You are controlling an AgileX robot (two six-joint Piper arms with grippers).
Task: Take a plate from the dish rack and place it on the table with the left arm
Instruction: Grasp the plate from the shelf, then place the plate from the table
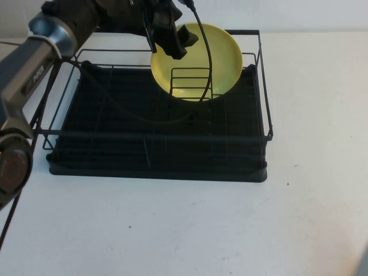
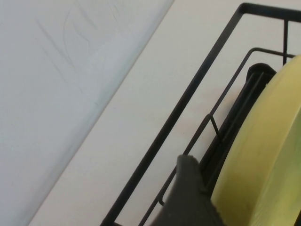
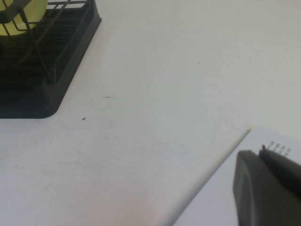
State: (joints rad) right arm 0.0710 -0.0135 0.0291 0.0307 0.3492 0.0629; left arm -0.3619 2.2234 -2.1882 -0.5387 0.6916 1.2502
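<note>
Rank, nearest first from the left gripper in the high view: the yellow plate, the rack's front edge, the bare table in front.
From the left gripper, open at the rack's back:
1. Plate, right beside it.
2. Dish rack front edge, toward the camera.
3. Table in front, farthest.

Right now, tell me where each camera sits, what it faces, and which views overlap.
High view: raised on the robot's side, looking down at the table, dish rack and upright plate; the left arm reaches in, its left gripper open at the plate's rim.
Left wrist view: faces the rack's rear corner and the plate's edge; one finger shows.
Right wrist view: faces bare table beside the rack; only part of the right gripper shows.
All share plate and rack.
</note>
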